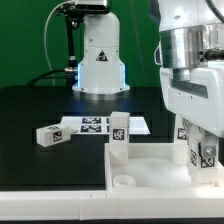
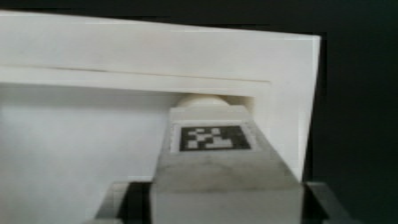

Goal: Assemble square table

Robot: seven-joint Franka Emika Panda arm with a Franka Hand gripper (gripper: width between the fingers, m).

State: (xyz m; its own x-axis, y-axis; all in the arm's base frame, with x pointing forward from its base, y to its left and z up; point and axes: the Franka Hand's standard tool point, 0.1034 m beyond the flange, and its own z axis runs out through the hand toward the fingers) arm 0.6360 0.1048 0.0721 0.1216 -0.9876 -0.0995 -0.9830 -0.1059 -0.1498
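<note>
The white square tabletop [image 1: 150,172] lies at the front of the table on the exterior view's right, rim up. One tagged white leg [image 1: 118,136] stands upright at its far corner on the exterior view's left. My gripper [image 1: 201,142] hangs over the tabletop's near corner on the exterior view's right, shut on a second tagged leg [image 1: 206,153]. In the wrist view this leg [image 2: 215,150] sits between my dark fingers [image 2: 128,202], its end at the round corner socket [image 2: 205,100] of the tabletop [image 2: 98,125]. My gripper [image 2: 222,203] holds it upright.
A loose tagged leg [image 1: 48,135] lies on the black table at the exterior view's left. The marker board [image 1: 95,123] lies flat behind the tabletop. The robot's white base [image 1: 99,60] stands at the back. An open round socket [image 1: 122,183] shows at the tabletop's near corner on the exterior view's left.
</note>
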